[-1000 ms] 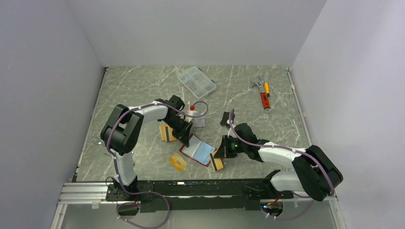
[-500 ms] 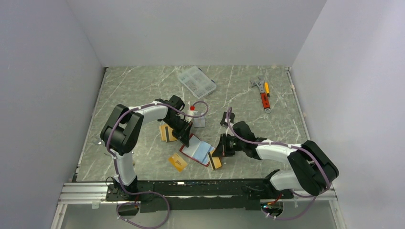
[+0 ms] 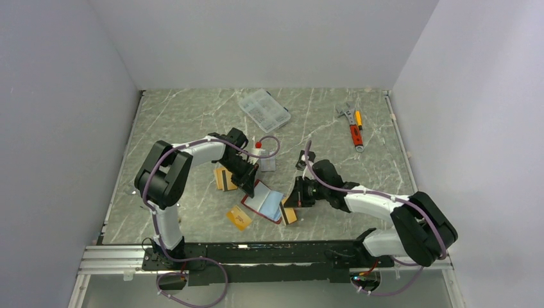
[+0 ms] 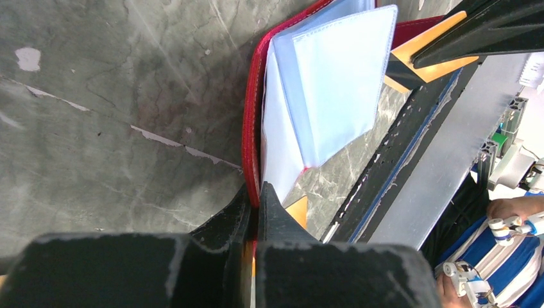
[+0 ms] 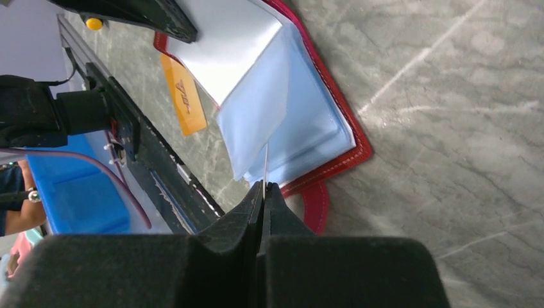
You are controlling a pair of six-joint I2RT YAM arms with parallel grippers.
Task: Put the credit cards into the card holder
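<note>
Card holder (image 3: 265, 200) lies open on the table (image 3: 192, 122) between the two arms, red cover down, light-blue sleeves (image 5: 301, 122) fanned upward. Left gripper (image 4: 256, 192) is pinched nearly closed on the red cover's far-left edge and pins it flat. Right gripper (image 5: 263, 187) is fully closed on one orange card (image 3: 288, 212), which the right wrist view shows edge-on as a thin pale line running straight out from the fingertips. The key relation is that the holder sits directly ahead of the right gripper, to its left in the overhead view, and the card's leading edge is at the free edge of the raised sleeves. Whether it has entered a pocket cannot be told. Judgement: the card's long axis looks roughly in line with the sleeve opening, so the push should go across that axis, toward the left gripper. Other loose cards (image 3: 238, 217) lie nearer the left arm.
</note>
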